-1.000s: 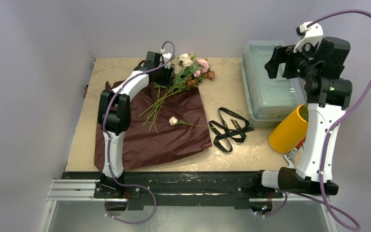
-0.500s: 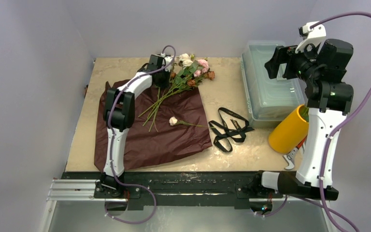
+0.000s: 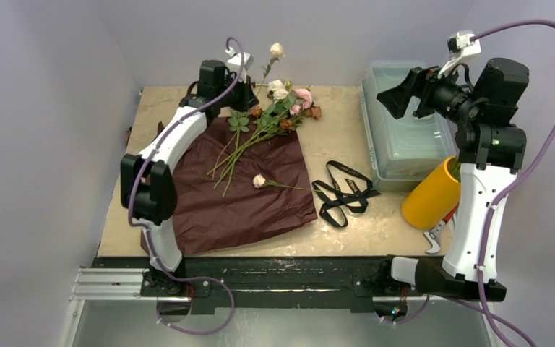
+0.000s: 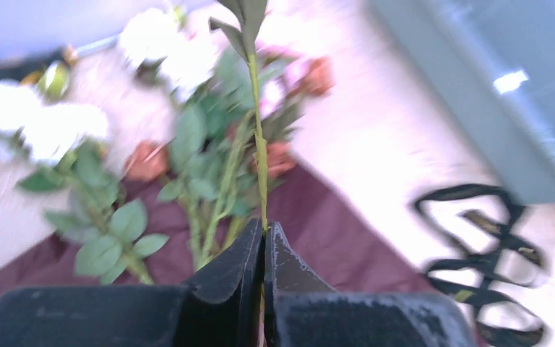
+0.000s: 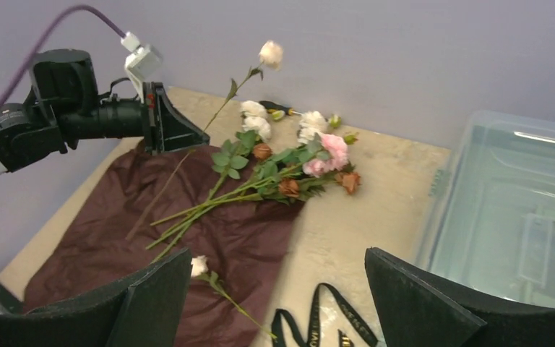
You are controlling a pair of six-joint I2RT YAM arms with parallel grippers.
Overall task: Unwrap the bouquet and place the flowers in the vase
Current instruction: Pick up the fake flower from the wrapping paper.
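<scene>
The bench [image 3: 347, 134] carries everything, and I place things by the maroon paper [image 3: 246, 210] spread flat on its left half. Well to the right of the paper stands the clear box [image 3: 401, 134]. Nearer my base than the box, the yellow vase [image 3: 431, 194] stands upright by my right arm, its mouth facing up. The rest of the flowers [image 3: 278, 116] lie across the paper's far right corner, with stems on the sheet and blooms out on the bare bench. The black ribbon [image 3: 343, 194] lies loose just beside the paper's right edge, and one small rose [image 3: 260, 181] lies alone near the paper's middle. My right gripper [image 5: 278, 278] is raised over the box, spread wide and empty. My left gripper [image 4: 264, 233] hangs over the paper's far edge, pinched fully closed on one cream rose [image 3: 277, 50] by its thin stem, bloom upward and lower stem trailing toward the sheet. I judge this a later stem of the carry. Such a thin stem could swivel in my pinch, so I should rise until its tail clears the neighbouring leaves. Then I should travel slowly toward the vase and lead the cut end into the mouth, which is open from above.
</scene>
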